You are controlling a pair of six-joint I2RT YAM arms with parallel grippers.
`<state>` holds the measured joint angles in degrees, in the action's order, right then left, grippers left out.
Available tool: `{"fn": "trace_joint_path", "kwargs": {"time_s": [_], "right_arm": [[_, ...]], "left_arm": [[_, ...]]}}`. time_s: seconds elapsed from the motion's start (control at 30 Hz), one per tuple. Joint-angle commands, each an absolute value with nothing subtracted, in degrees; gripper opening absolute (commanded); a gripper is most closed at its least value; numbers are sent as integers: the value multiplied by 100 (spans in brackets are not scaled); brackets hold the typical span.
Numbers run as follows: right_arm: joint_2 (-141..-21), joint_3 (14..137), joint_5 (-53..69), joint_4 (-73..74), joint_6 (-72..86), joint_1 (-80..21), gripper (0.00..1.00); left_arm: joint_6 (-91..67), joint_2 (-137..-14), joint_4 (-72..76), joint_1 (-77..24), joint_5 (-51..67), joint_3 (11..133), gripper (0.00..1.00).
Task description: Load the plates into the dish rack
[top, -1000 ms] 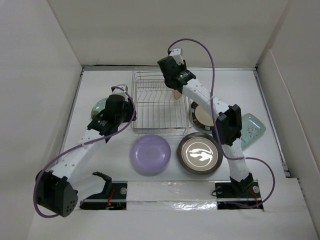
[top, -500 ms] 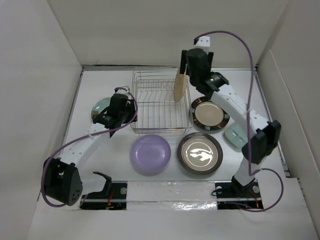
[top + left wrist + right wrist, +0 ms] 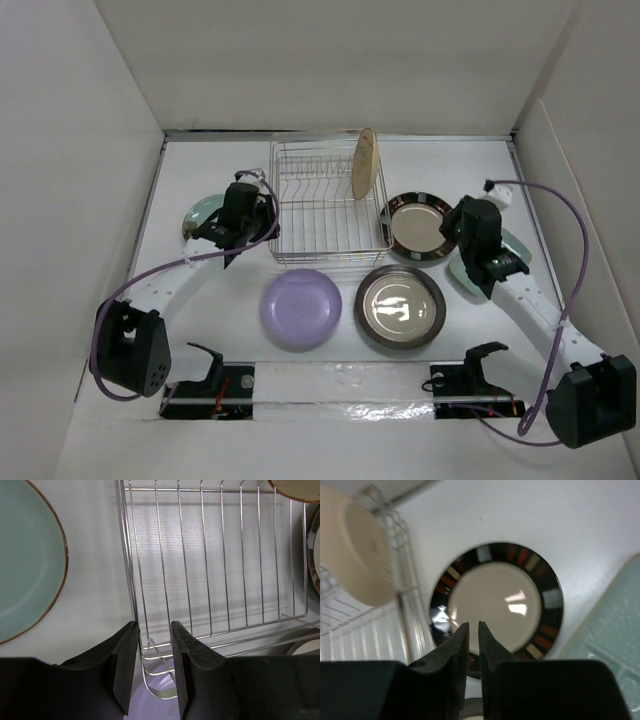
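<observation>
The dish rack [image 3: 328, 215] sits mid-table, and the tan plate [image 3: 364, 163] stands on edge in its far right corner. Flat on the table lie the lavender plate [image 3: 301, 307], the silver plate [image 3: 400, 306], the cream plate with patterned rim [image 3: 418, 225] and the pale green plate [image 3: 198, 215]. The mint plate [image 3: 516, 246] is partly under my right arm. My left gripper [image 3: 155, 630] is open, its fingers straddling the rack's [image 3: 200, 570] near left corner wires. My right gripper [image 3: 473, 627] is shut and empty, hovering over the cream plate [image 3: 495, 600].
White walls enclose the table on three sides. In the right wrist view the tan plate [image 3: 362, 555] leans at the rack's side wires [image 3: 405, 625], and the mint plate [image 3: 610, 625] fills the right edge. The pale green plate [image 3: 25, 560] lies left of my left fingers.
My right arm has let go of the tan plate, now standing in the rack, and pulled back down to the right. The rack has shifted slightly right.
</observation>
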<state>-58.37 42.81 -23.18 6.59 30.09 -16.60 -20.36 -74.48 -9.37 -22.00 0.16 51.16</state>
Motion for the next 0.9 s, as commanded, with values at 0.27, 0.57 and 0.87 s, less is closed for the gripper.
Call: {"fn": "trace_joint_path", "kwargs": {"time_s": [0.27,0.57,0.87], "right_arm": [[-7284,3612,176,-1141,3454,711,63],[-8533,4324,412,-1151,3164,888,59],[-9228,4543,800,-704,3085,1107,61]], "left_arm": [[-2092,-6962,-896,-2206,107,5344,40],[-1907,-6056,-879,-2206,-53,5291,42],[-1916,-5660,-800,-2206,474,5238,42]]}}
